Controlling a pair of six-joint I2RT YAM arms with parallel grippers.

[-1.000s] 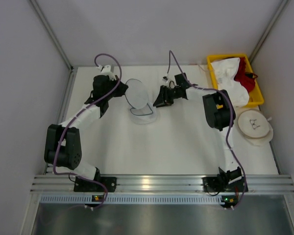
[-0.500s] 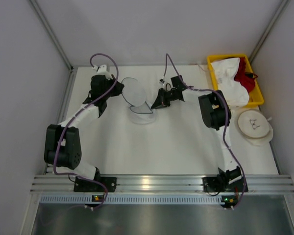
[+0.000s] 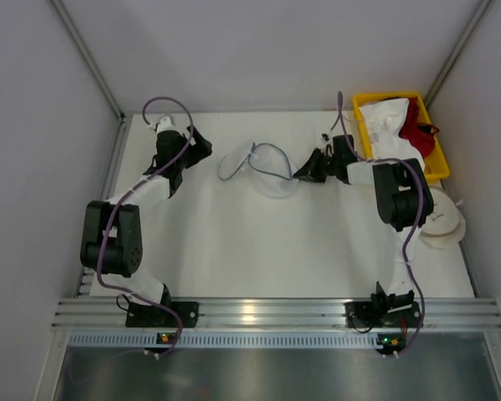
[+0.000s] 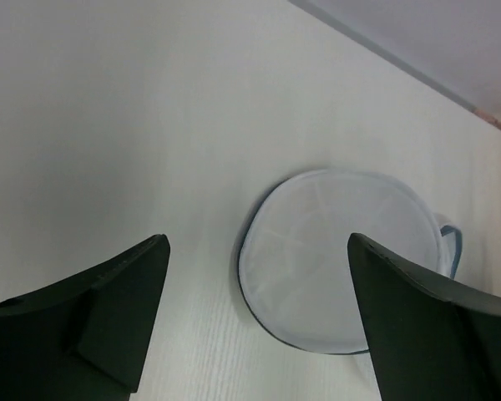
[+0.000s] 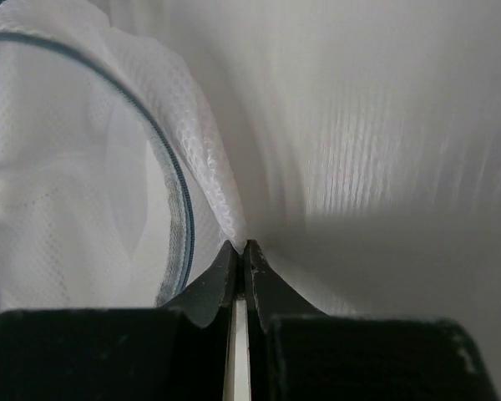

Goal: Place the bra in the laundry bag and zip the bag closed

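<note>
The laundry bag (image 3: 270, 174) is a see-through white mesh pouch with a thin dark rim, lying at the back middle of the table. My right gripper (image 3: 301, 175) is shut on its right edge; in the right wrist view the jaws pinch a fold of mesh (image 5: 225, 219) beside the blue-grey zipper (image 5: 182, 219). My left gripper (image 3: 202, 150) stands open to the left of the bag, apart from it. Its view shows the round bag (image 4: 342, 259) ahead between the black fingers (image 4: 108, 317). The white bra (image 3: 390, 134) lies in the yellow bin (image 3: 439, 170).
A red garment (image 3: 417, 127) shares the yellow bin at the back right. An opaque cream round pouch (image 3: 437, 219) lies in front of the bin, partly behind my right arm. White walls close the table on the left, back and right.
My left gripper has opened, let go of the bag and drawn back to the left. My right gripper has shut on the bag's edge and pulled it to the right, where it lies flatter.
</note>
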